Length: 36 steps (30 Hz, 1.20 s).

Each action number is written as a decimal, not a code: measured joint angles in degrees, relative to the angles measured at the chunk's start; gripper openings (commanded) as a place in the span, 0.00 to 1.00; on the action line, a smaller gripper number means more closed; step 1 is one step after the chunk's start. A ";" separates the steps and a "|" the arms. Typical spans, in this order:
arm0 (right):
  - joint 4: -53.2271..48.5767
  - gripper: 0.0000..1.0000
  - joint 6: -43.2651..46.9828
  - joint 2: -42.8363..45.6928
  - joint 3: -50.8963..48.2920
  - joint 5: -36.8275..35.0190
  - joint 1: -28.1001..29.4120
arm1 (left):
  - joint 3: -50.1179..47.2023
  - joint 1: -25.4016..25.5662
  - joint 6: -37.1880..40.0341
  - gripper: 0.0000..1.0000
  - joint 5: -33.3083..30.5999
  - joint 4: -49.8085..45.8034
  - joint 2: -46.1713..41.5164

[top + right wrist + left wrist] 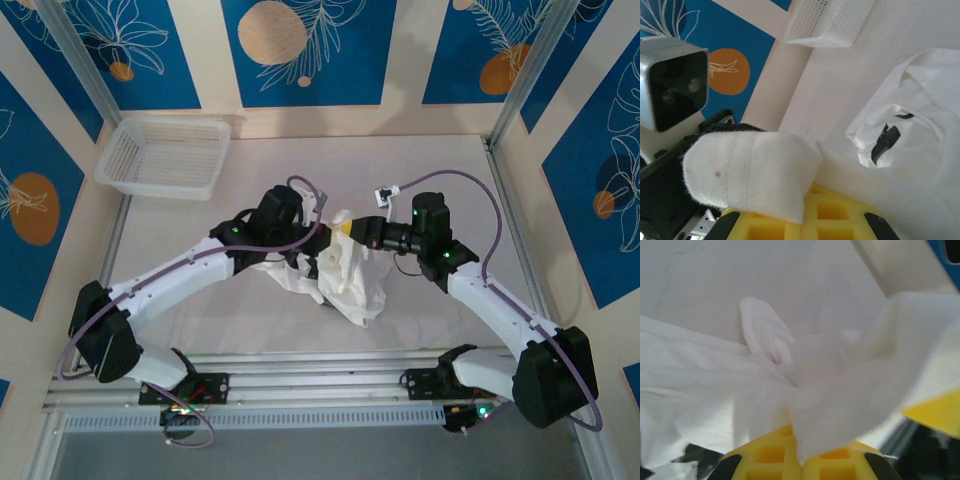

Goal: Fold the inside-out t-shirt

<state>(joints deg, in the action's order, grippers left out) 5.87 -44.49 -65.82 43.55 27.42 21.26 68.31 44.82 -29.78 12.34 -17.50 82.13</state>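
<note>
Closest to the lens: yellow fingers of the left gripper, pressed together on a bunch of the inside-out t-shirt. Likewise the right gripper: closed, white cloth pinched. Two arms, elbows outward, wrists meeting over the table. One shirt, crumpled between them; one mesh basket, far left.
</note>
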 measured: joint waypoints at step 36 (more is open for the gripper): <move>-9.51 0.39 -28.61 -0.92 -6.60 -31.63 15.26 | -7.96 -7.85 -12.35 0.00 28.37 18.60 7.41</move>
<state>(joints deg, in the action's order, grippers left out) -3.64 -73.10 -66.74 36.95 -4.21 36.51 60.36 36.97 -42.13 40.71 1.10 89.54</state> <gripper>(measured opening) 0.387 0.042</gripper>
